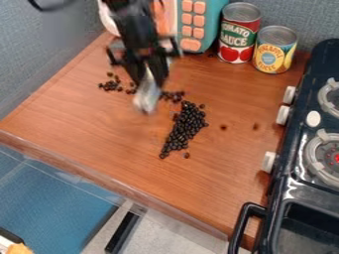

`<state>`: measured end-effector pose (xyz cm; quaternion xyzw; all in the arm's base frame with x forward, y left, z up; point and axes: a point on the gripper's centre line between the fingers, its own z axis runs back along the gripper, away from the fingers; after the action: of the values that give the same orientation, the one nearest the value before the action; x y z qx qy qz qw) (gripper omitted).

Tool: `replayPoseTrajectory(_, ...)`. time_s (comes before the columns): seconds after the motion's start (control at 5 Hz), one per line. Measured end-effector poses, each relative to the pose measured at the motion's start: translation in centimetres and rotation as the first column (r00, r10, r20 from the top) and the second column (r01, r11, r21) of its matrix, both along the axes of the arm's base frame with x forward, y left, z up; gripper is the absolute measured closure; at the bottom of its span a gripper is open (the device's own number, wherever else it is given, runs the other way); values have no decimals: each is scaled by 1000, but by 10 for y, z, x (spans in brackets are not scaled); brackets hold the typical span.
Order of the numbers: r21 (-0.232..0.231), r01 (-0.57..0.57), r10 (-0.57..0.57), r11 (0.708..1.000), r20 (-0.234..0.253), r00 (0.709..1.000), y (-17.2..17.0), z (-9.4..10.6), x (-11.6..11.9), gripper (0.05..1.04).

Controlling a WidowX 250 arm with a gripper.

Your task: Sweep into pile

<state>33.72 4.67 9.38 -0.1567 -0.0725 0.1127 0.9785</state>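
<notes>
The black two-finger gripper (148, 74) hangs over the far-left part of the brown wood-grain counter (99, 131), its fingers pinching a narrow, silvery-white tool (147, 96). The tool's long axis runs steeply down, its free end pointing toward the counter's near edge; motion blurs its outline, so I can't tell whether it touches the wood. Small, round, dark beans (188, 121) form an elongated pile right of the tool, near the counter's middle, its long axis slanting from the far-right side toward the near edge, narrowing at that end. More beans lie behind the tool and in a loose cluster toward the far-left corner
</notes>
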Motion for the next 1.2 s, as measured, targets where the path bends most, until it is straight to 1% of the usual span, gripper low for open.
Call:
replayPoseTrajectory(0.2,35,-27,25,999,53,998,31,30,12,708)
replayPoseTrajectory(0.4,112,-20,16,994,36,999,66,19,24,708)
replayPoseTrajectory(0.6,193,10,-18,981,35,999,87,9,31,708)
replayPoseTrajectory(0.8,272,51,-54,961,5,999,103,-3,30,708)
replayPoseTrajectory(1.0,358,80,-78,930,-20,997,119,-10,33,708)
replayPoseTrajectory(1.2,430,102,-86,897,-57,995,135,-19,37,708)
